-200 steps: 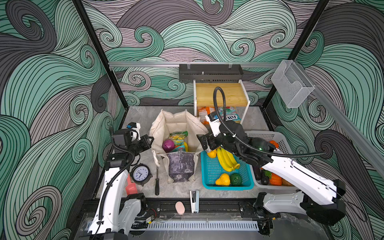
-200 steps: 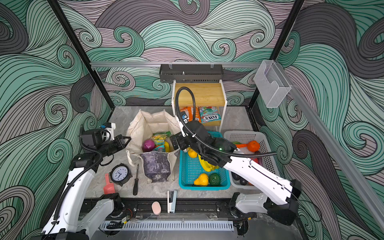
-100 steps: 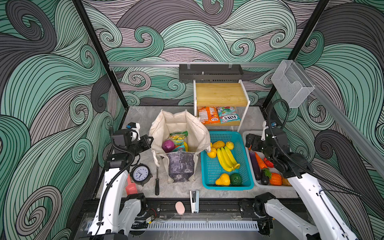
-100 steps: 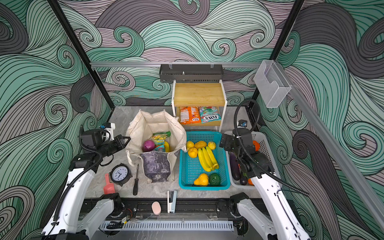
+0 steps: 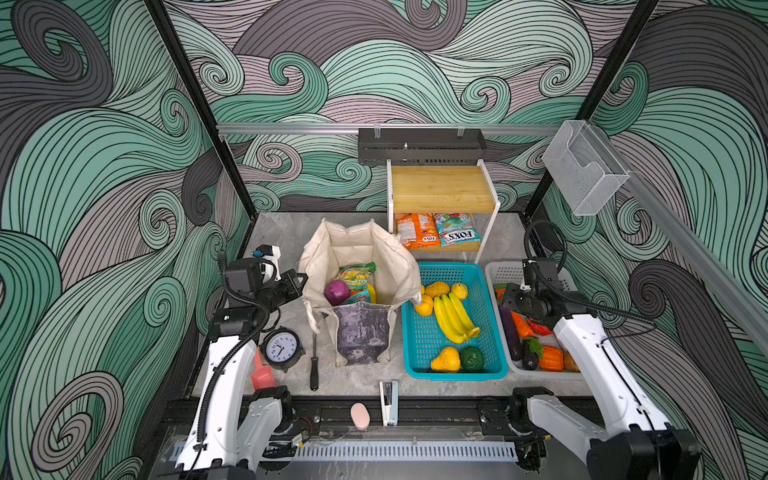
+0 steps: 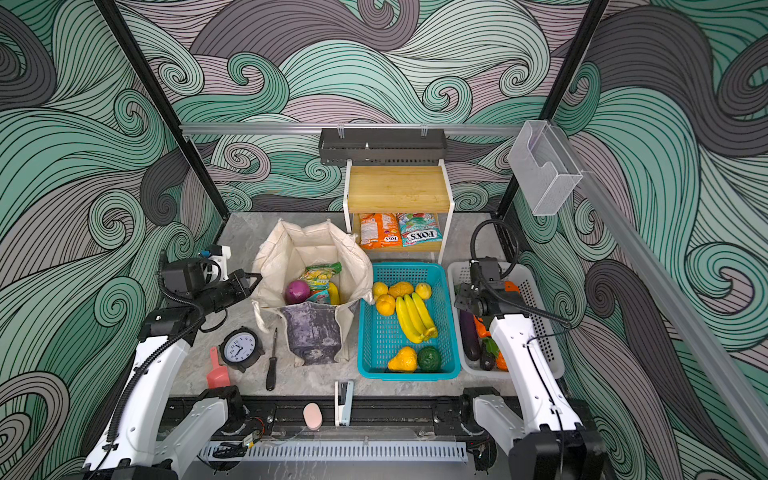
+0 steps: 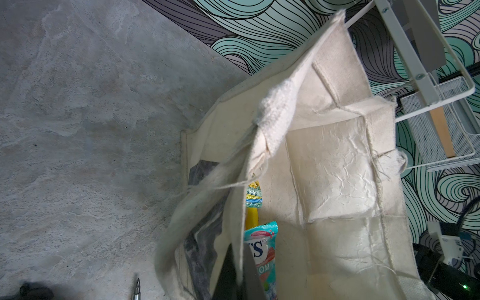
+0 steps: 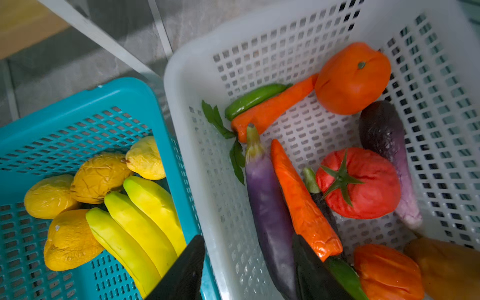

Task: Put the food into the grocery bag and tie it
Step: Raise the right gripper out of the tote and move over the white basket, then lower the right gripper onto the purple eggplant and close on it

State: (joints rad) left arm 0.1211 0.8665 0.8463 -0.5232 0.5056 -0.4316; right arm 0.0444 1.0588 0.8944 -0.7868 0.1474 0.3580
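You're mid-loading: left end effector [image 5: 301, 283] clamped on the rim of the grocery bag [image 5: 362, 332]; right end effector [image 8: 246, 262] half open, empty, over the white basket [image 8: 197, 65] right of the bag. Next, grasp the tomato [image 8: 363, 187].

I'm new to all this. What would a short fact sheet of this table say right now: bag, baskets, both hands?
bag: cream tote, upright, mouth open
inside bag: purple onion, yellow-green packet, teal packet
left hand: shut on the bag's rim
right hand: open, over the white basket edge
teal basket: bananas, yellow fruit
white basket: tomato, carrots, eggplants
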